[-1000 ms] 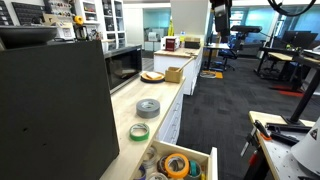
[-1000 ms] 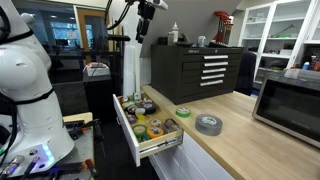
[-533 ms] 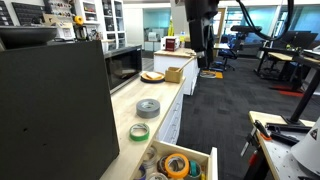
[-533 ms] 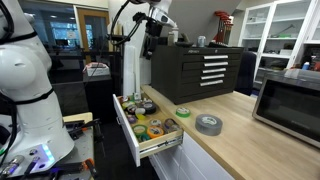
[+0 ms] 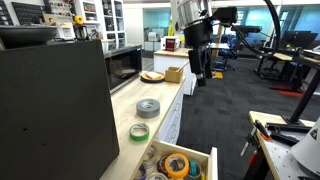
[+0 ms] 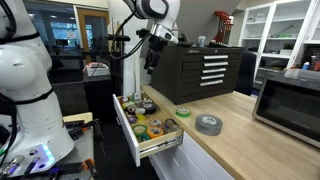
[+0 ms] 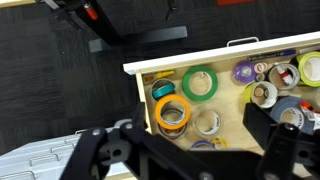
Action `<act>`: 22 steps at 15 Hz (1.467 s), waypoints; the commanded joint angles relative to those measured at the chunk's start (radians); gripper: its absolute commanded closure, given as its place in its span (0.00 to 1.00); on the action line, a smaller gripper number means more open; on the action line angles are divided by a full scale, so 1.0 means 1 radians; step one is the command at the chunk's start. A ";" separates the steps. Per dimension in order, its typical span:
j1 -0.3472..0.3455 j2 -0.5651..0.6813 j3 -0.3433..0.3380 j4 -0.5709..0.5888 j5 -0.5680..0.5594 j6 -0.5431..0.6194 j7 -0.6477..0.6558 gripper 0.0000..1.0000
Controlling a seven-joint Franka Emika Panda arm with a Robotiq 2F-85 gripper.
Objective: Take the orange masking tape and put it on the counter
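No writing on any roll or box was large enough to read. The hand (image 5: 198, 76) hung in the air well above the floor and beside the desk (image 5: 163, 93), with its fingers (image 7: 108, 150) spread wide and nothing between them. In the wrist view it looked down into the open drawer (image 7: 183, 64). The orange masking tape (image 7: 172, 111) lay flat there among other rolls, next to a green-rimmed roll (image 7: 200, 83), and it also showed in both exterior views (image 5: 176, 166) (image 6: 156, 128).

On the desk sat a grey tape roll (image 5: 148, 107) and a small green tape roll (image 5: 140, 132), near each other but apart. Farther along were a cardboard box (image 5: 174, 73) and a microwave (image 5: 124, 68). A black tool chest (image 6: 196, 68) stood behind the hand (image 6: 149, 66) in an exterior view. Nothing lay between the hand and the drawer below.
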 commanded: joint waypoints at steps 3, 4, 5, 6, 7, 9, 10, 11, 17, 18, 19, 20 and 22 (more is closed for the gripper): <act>-0.001 0.000 0.000 0.002 0.000 -0.002 0.000 0.00; -0.001 0.000 0.000 0.002 0.000 -0.002 0.000 0.00; -0.001 0.012 0.001 -0.002 0.006 0.021 0.008 0.00; -0.002 0.031 0.002 -0.010 -0.005 0.061 0.011 0.00; -0.002 0.049 0.003 -0.016 -0.014 0.097 0.015 0.00; -0.002 0.101 0.001 -0.030 -0.010 0.186 0.018 0.00; 0.000 0.128 0.000 -0.038 -0.008 0.233 0.016 0.00; 0.001 0.158 0.000 -0.047 -0.017 0.283 0.024 0.00; 0.004 0.301 -0.018 -0.057 -0.074 0.426 0.007 0.00; 0.002 0.317 -0.020 -0.057 -0.076 0.437 -0.003 0.00; 0.003 0.330 -0.022 -0.061 -0.081 0.449 -0.012 0.00; 0.003 0.344 -0.022 -0.062 -0.084 0.461 -0.023 0.00; 0.011 0.362 -0.016 -0.074 -0.092 0.484 -0.044 0.00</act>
